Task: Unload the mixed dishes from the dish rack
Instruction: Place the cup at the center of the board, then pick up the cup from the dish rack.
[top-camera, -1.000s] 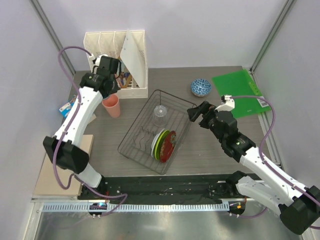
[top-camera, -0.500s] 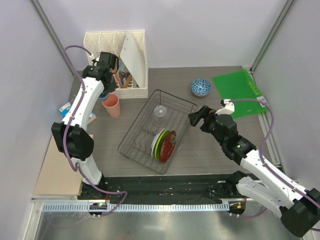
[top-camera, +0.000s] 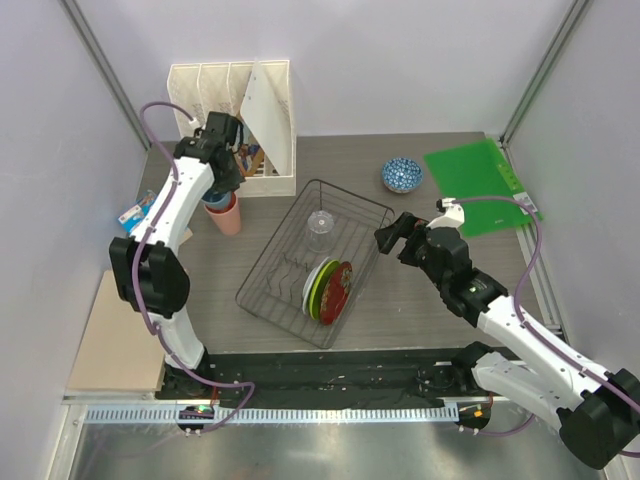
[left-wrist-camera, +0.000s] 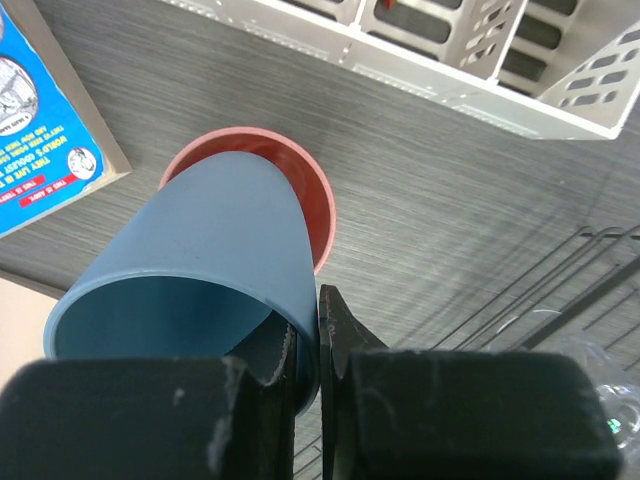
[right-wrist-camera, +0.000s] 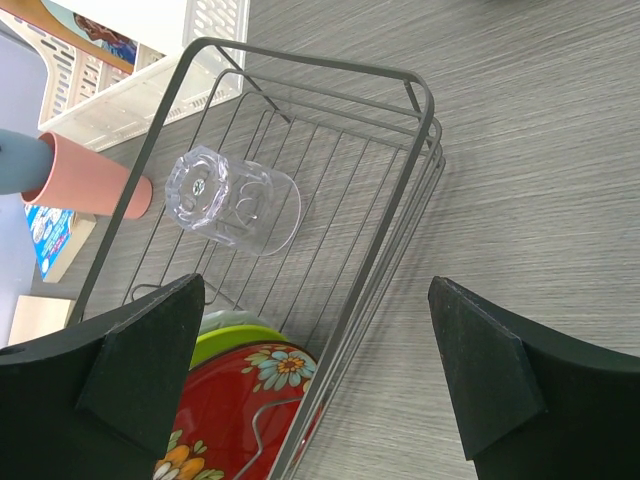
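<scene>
left jaws pinch blue cup (left-wrist-camera: 190, 270) rim, its base in pink cup (left-wrist-camera: 305, 175) left of dish rack (top-camera: 316, 262) | right jaws wide beside rack's right edge | glass tumbler (right-wrist-camera: 233, 203), plates (top-camera: 328, 288) inside rack

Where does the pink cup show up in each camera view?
Top external: pink cup left of the dish rack, blue cup over it.
Left wrist: centre, behind the blue cup the left tool grips.
Right wrist: left edge, outside the dish rack.
Shared landmark: white file organizer, in all three views.
</scene>
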